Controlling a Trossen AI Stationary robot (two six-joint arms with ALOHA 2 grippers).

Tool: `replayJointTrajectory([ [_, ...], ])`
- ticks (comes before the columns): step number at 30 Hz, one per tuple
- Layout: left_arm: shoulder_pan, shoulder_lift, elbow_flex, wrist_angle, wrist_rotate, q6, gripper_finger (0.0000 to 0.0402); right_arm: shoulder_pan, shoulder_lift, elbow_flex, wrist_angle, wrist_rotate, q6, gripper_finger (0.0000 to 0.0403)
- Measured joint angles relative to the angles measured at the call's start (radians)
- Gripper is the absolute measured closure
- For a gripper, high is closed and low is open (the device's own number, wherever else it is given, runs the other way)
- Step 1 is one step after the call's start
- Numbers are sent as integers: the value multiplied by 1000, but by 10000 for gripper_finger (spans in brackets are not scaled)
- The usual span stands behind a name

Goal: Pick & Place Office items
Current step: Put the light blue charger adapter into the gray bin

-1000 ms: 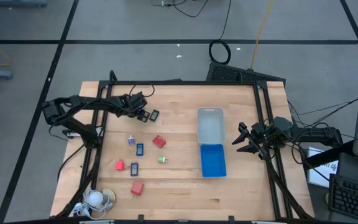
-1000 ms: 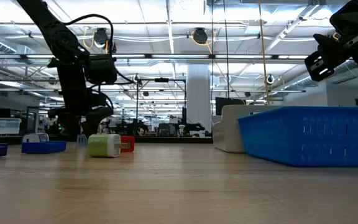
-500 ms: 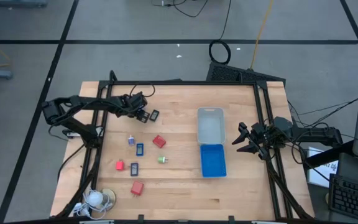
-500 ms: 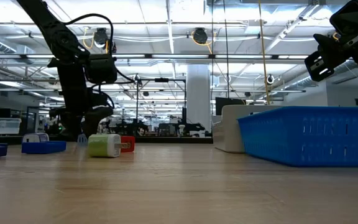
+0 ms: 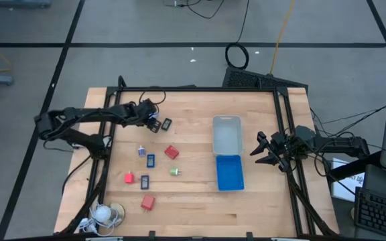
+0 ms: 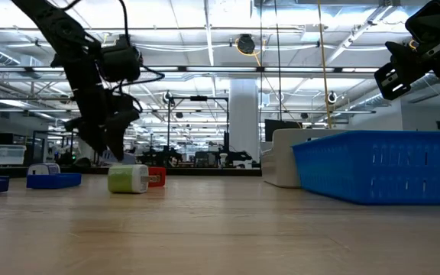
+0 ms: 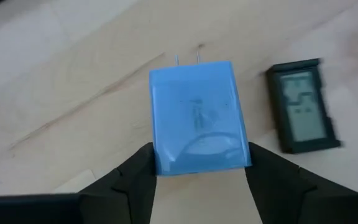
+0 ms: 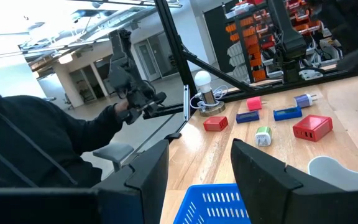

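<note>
Overhead, the left tool (image 5: 151, 120) grips a light-blue rectangular plug block (image 7: 197, 115) by its sides above the wooden bench (image 5: 193, 207) — lifted clear for carrying. The right tool (image 5: 263, 151) waits parted beside the blue plastic tray (image 5: 229, 173).

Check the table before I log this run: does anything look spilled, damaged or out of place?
Nothing stands out. The small items lie loose on the table, and the left gripper holds a light-blue charger.
</note>
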Motion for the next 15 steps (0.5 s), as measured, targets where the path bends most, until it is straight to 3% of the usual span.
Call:
replayJointTrajectory([
  [8,-27,-64,0,-5,-10,16,165,0,0,0,0,0,0,238],
  [15,-59,-105,0,-3,11,32,192,0,0,0,0,0,0,238],
])
